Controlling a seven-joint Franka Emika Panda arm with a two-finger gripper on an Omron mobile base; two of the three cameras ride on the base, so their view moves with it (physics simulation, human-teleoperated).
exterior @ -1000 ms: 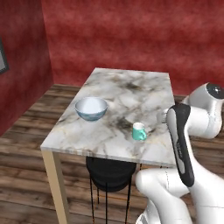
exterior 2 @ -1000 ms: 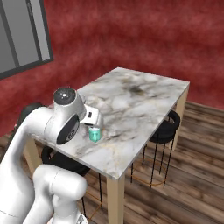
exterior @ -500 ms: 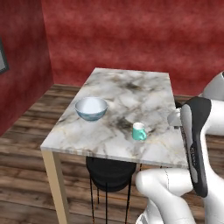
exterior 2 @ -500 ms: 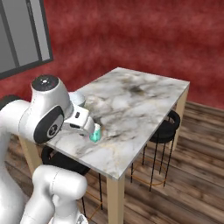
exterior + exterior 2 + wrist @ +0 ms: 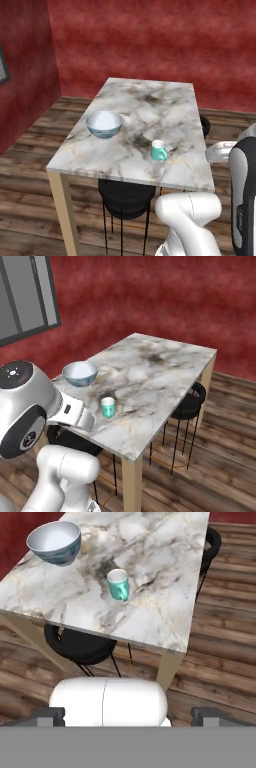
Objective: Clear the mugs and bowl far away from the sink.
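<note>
**Gripper wide and empty, short of the counter; bowl and teal mug standing on the marble top**

The gripper (image 5: 127,714) is standing wide, its two dark fingertips (image 5: 50,714) showing far apart at the bottom of the hand view, with nothing between them. It is looking down from off the near edge of the counter (image 5: 170,105), well apart from both vessels.

The bowl (image 5: 104,124) is sitting upright near the counter's left edge in the left base view, white inside, blue outside. In the right base view the bowl (image 5: 80,373) is lying toward the near left corner. In the hand view the bowl (image 5: 55,542) is appearing at upper left.

The teal mug (image 5: 159,150) is standing upright near the counter's front edge, well apart from the bowl, to its right. The mug (image 5: 107,407) is sitting just beyond the white arm (image 5: 30,411) in the right base view. In the hand view the mug (image 5: 118,584) is showing a white inside.

A black stool (image 5: 126,195) is standing under the counter, and a second stool (image 5: 186,401) at its right side, on the wooden floor (image 5: 225,456).
</note>
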